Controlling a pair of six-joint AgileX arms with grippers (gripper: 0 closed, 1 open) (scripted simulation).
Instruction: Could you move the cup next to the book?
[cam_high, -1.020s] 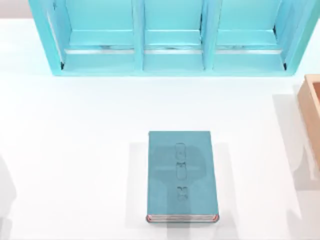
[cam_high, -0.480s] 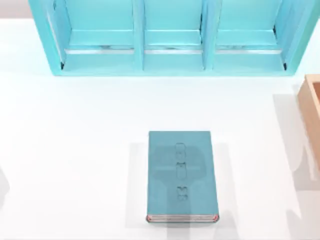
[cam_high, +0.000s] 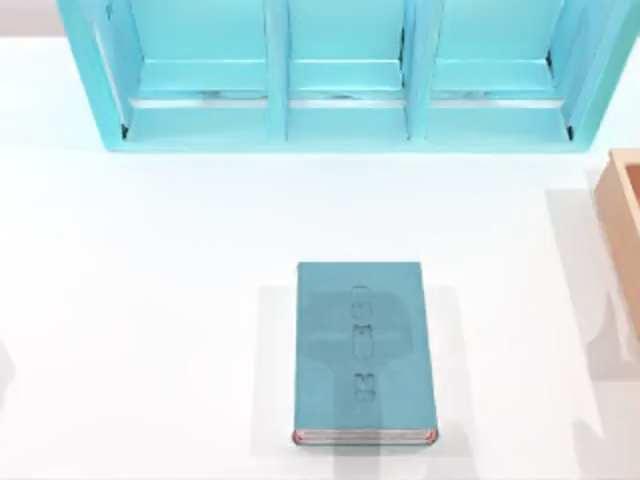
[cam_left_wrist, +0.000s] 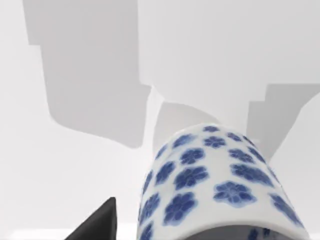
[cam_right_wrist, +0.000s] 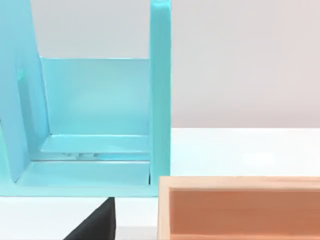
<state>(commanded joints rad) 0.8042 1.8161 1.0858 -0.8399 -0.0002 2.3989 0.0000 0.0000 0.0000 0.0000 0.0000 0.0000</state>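
Book (cam_high: 364, 352) lies flat on white table (cam_high: 150, 300) before blue shelf unit (cam_high: 340, 75); left claw's hold on cup (cam_left_wrist: 215, 185) unclear.

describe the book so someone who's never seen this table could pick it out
Start at the big light-blue shelf unit along the far edge of the white table in the top view. Come straight toward the near edge: the book lies flat there, alone. It is a darker teal slab with embossed marks down its cover, pale page edges and reddish trim, unlike the wooden box at right.
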